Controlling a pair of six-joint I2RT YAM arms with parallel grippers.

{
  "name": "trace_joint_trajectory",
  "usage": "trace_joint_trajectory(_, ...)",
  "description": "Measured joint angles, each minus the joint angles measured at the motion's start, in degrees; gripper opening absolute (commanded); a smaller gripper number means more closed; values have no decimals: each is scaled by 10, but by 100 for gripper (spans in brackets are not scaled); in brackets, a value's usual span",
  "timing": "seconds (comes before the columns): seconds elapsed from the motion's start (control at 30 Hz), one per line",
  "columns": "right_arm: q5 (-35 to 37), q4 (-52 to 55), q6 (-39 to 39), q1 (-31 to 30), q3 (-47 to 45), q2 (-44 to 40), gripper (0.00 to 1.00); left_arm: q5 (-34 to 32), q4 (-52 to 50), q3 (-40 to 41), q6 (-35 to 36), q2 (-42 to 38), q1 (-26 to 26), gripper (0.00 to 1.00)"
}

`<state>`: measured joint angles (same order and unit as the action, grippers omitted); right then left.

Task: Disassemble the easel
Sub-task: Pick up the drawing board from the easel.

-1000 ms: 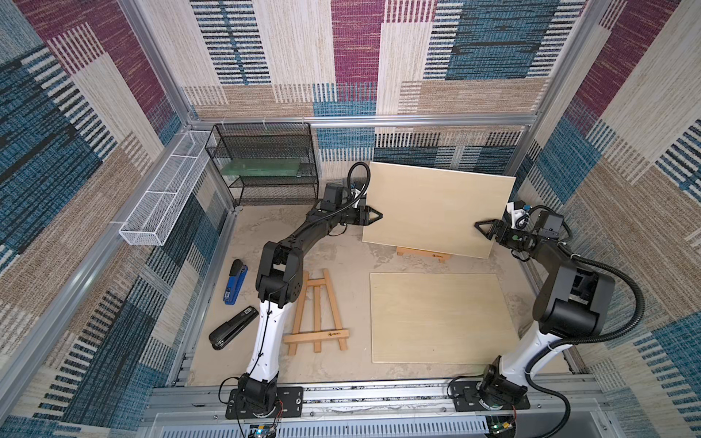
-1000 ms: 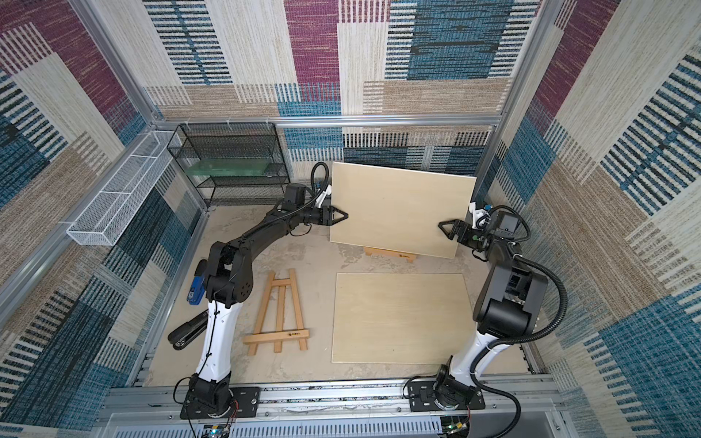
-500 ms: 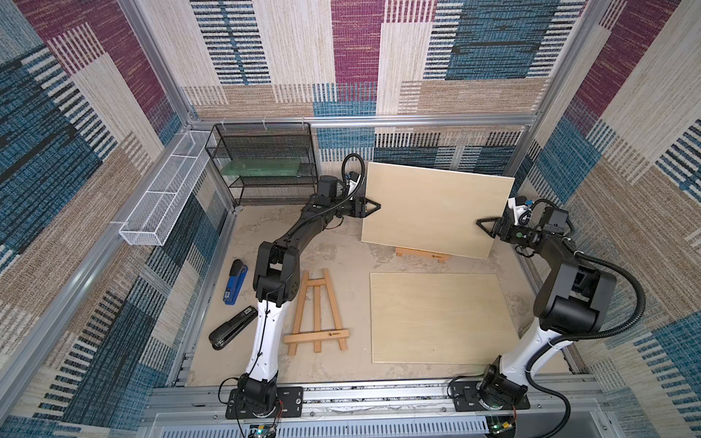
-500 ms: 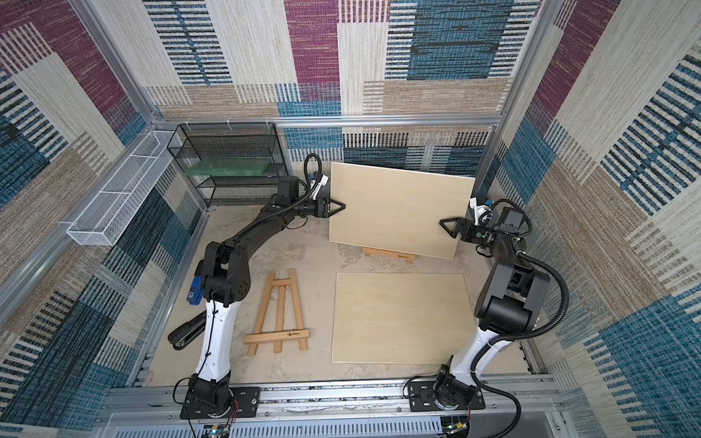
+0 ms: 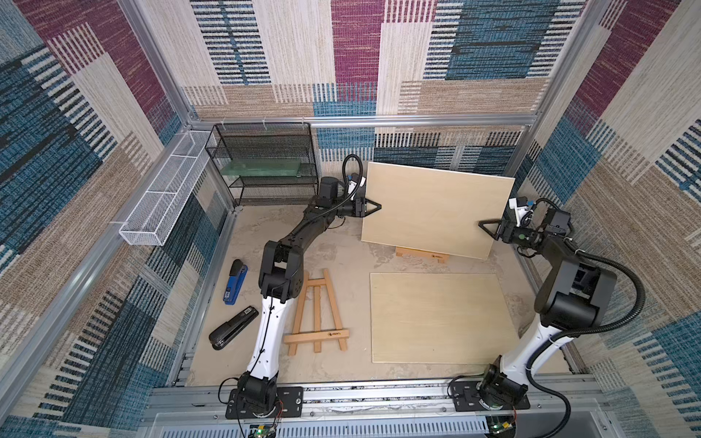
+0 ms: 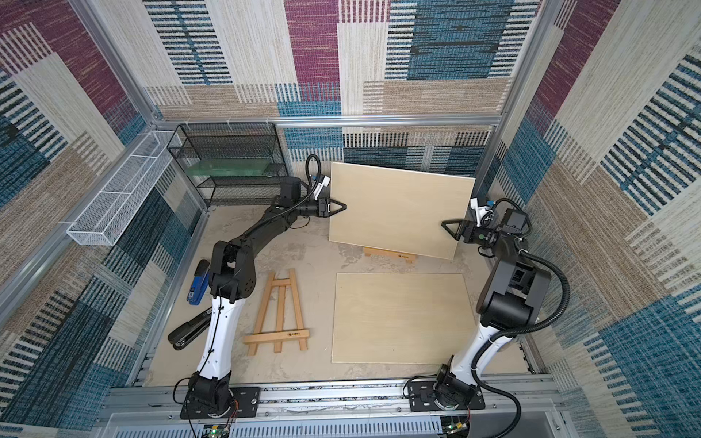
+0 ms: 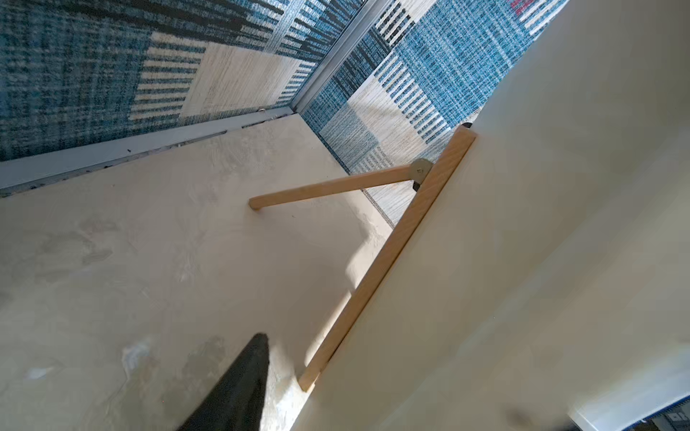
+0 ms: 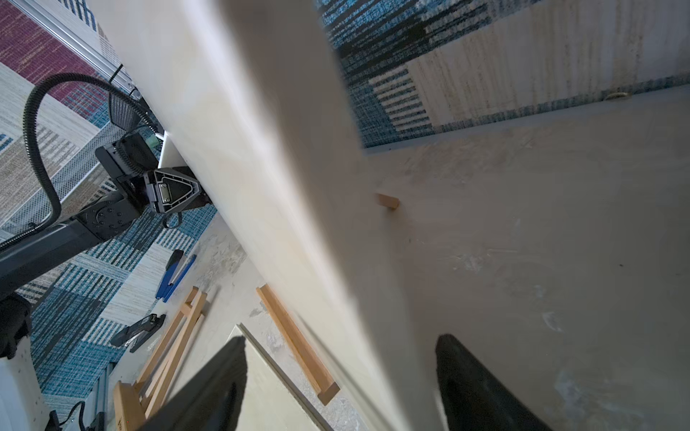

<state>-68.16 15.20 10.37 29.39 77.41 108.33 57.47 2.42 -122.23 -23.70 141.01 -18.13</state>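
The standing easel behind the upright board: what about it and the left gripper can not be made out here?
- Standing easel: in both top views the upright board hides all but its front ledge.
- Left gripper: the left wrist view shows one finger only, the other is out of sight, so whether the jaws grip is unclear.
- Upright board's edge: blurred in the right wrist view, too close to the camera.

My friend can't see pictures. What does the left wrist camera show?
A big pale board leans on a small wooden easel, whose back leg rests on the beige table. One black robot finger pokes in near the board without touching it.
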Motion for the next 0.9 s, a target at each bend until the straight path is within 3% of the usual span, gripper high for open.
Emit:
trace_joint_trajectory(0.33,-2,-4,26,-1,3,9,51,17,15,-13,-1,6,3,43)
trace_joint_trajectory(0.5,-2,-12,30,1,6,9,49,28,23,-25,-1,14,4,39)
trace_joint_trajectory(0.63,-3,-23,31,2,6,-1,40,28,33,-31,-1,15,5,35)
trace_joint_trajectory(0.9,1,-38,22,3,-2,-28,41,30,55,-35,-11,21,6,34)
